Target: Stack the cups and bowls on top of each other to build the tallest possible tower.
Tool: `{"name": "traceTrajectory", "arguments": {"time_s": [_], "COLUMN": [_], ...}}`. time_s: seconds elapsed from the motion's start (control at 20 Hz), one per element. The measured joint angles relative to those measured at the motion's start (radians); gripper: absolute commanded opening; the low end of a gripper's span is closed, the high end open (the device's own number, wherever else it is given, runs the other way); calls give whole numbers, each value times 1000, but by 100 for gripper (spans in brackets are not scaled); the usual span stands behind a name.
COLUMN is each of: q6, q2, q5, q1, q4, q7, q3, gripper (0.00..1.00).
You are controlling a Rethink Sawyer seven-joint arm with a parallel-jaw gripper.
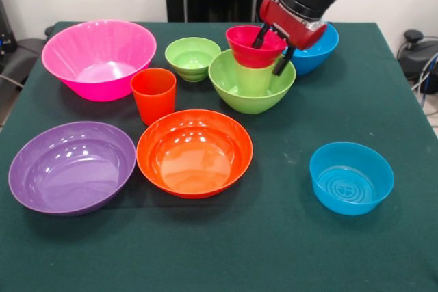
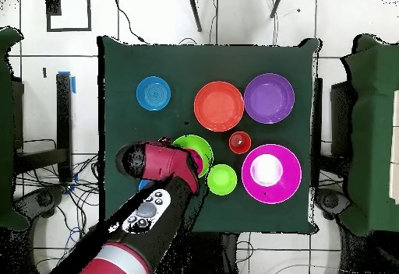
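The tower stands at the back: a medium green bowl (image 1: pixel 251 89) (image 2: pixel 190 146) holds a lime green cup (image 1: pixel 254 78), and a small red bowl (image 1: pixel 254 46) sits on that cup. My gripper (image 1: pixel 272 48) is at the red bowl's right rim. One finger (image 1: pixel 261 36) is inside the bowl and the other is outside, with a gap wider than the wall, so it looks open. An orange cup (image 1: pixel 153 94) (image 2: pixel 239 142) stands alone left of the tower. In the overhead view my arm covers most of the tower.
Loose bowls surround the tower: pink (image 1: pixel 99 58) (image 2: pixel 271 171), small green (image 1: pixel 192 57) (image 2: pixel 221 179), orange (image 1: pixel 194 152) (image 2: pixel 219 106), purple (image 1: pixel 72 166) (image 2: pixel 269 98), and a blue one (image 1: pixel 351 178) (image 2: pixel 153 93). Another blue bowl (image 1: pixel 320 48) sits behind my gripper.
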Motion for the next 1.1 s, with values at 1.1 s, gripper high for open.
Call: {"name": "traceTrajectory", "arguments": {"time_s": [1.1], "q6": [-111], "q2": [-135], "q5": [-1], "q1": [-55], "q4": [25], "q7": [0], "q3": [70], "gripper": [100]}}
